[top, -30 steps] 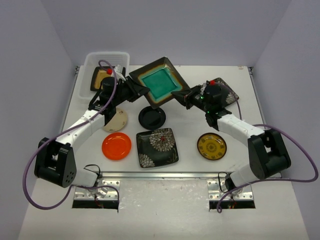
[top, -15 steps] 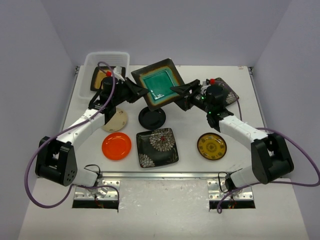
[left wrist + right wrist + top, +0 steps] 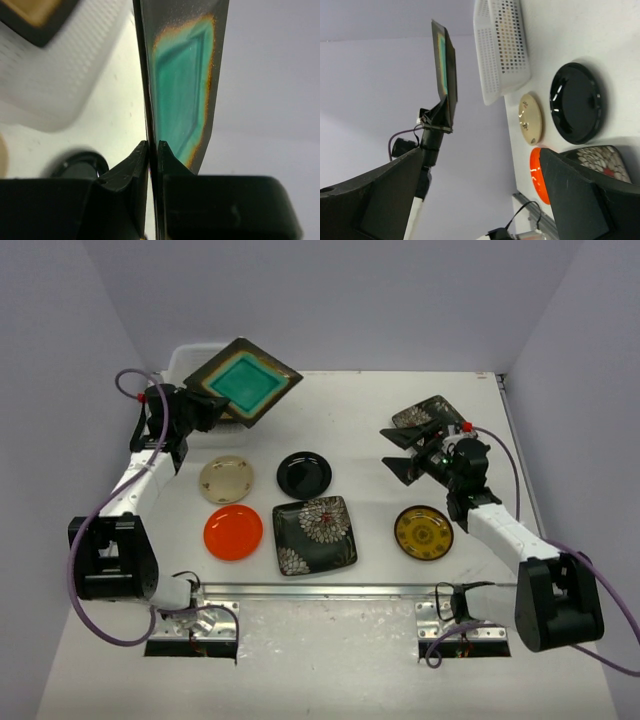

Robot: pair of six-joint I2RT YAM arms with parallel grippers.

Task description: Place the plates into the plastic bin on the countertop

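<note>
One amber plate [image 3: 30, 15] in bin [image 3: 65, 70]; left hand [image 3: 152, 150] clamps teal plate [image 3: 182, 85], right hand [image 3: 403, 453] wide.

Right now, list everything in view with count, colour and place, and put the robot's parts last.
teal-centred square plate: one, dark rim, held tilted in the air at the bin
amber-centred square plate: one, dark rim, inside the bin
floral square plates: two, dark with white flowers, one front centre, one far right beyond the right gripper
cream round plate: one, cream, left side
black round plate: one, black, centre
orange round plate: one, orange, front left
yellow-patterned round plate: one, yellow, front right
plastic bin: one, translucent white, far left corner
countertop: one, white
left gripper: black, shut on the teal plate's edge
right gripper: black, open, holds nothing
</note>
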